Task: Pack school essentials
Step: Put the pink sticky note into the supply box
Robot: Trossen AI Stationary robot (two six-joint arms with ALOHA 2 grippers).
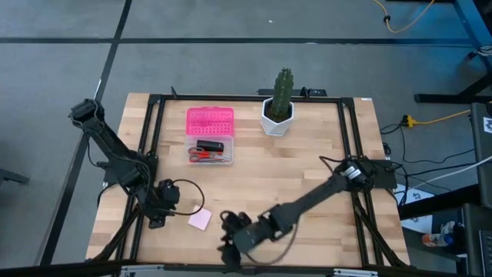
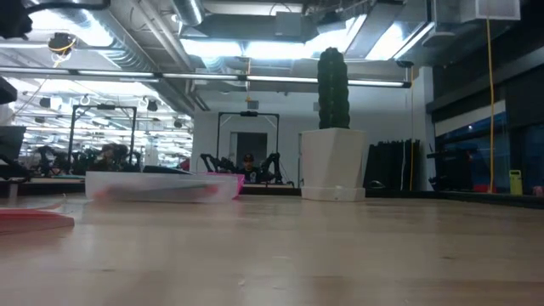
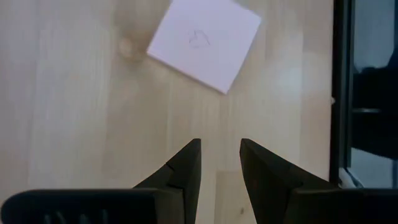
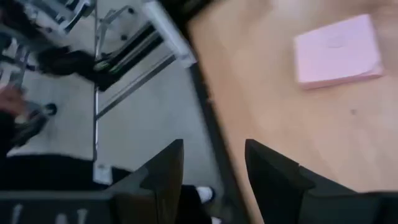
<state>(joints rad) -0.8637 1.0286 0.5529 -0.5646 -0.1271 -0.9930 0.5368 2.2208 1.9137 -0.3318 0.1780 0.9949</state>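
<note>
A flat pink square paper pad (image 1: 200, 219) is lying on the light wooden table (image 1: 307, 165) near its front edge, between the two dark arms. The left claw (image 1: 162, 211) is sitting low over the table just beside the pad; in the left wrist view its two dark fingers (image 3: 186, 168) are standing released with a narrow gap between them, pointing toward the pad (image 3: 204, 42) and holding nothing. The right arm is reaching across from the right side, and the right claw (image 1: 231, 238) is hanging at the table's front edge, near the pad on its other side; the right wrist view is showing its fingers (image 4: 165, 171) parted and empty, with the pad (image 4: 339, 51) ahead on the wood and the floor beyond the table's edge. Farther back, a clear plastic box (image 1: 210, 145) with a pink perforated lid (image 1: 209, 121) flipped open behind it is holding a pair of red-handled scissors (image 1: 201, 156) and a black oblong block (image 1: 209, 145). A green cactus in a white pot (image 1: 278, 108) is standing upright near the table's far edge, well apart from both claws.
</note>
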